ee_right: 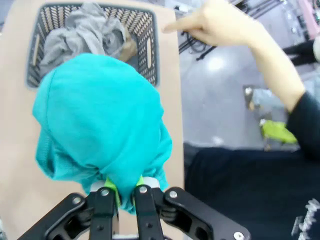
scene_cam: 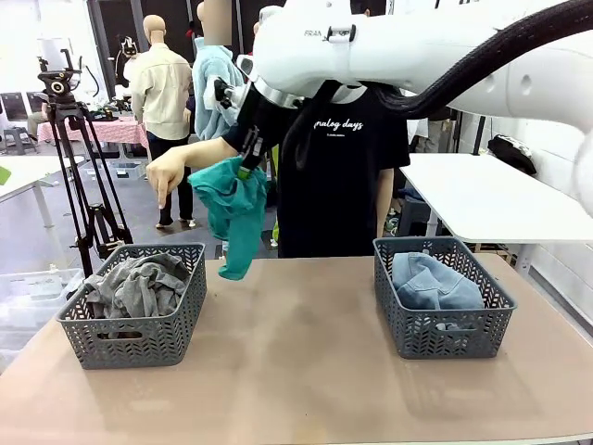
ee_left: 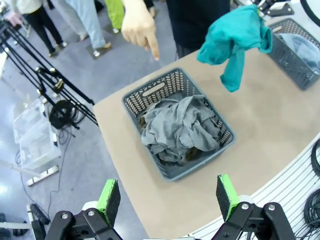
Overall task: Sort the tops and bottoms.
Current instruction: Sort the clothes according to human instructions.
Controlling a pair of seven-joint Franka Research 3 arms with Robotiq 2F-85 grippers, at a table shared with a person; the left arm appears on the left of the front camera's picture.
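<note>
A teal-green top (scene_cam: 232, 209) hangs in the air above the table between the two baskets, nearer the left one, with my right gripper (scene_cam: 245, 159) shut on its upper edge. In the right wrist view the teal top (ee_right: 100, 122) bunches over the closed right gripper (ee_right: 122, 192). A grey top (scene_cam: 137, 283) lies crumpled in the left basket (scene_cam: 139, 338), with a bit of khaki-tan cloth (ee_right: 129, 50) beside it. The light blue denim bottoms (scene_cam: 434, 281) lie in the right basket (scene_cam: 445, 334). My left gripper (ee_left: 169, 197) hovers open high in front of the left basket (ee_left: 150, 92).
A person in a black T-shirt (scene_cam: 338, 176) stands at the far edge, one hand (scene_cam: 167, 174) pointing down toward the left basket. A camera tripod (scene_cam: 79, 167) stands off the table's left side. Bare table surface (scene_cam: 296, 371) lies between and in front of the baskets.
</note>
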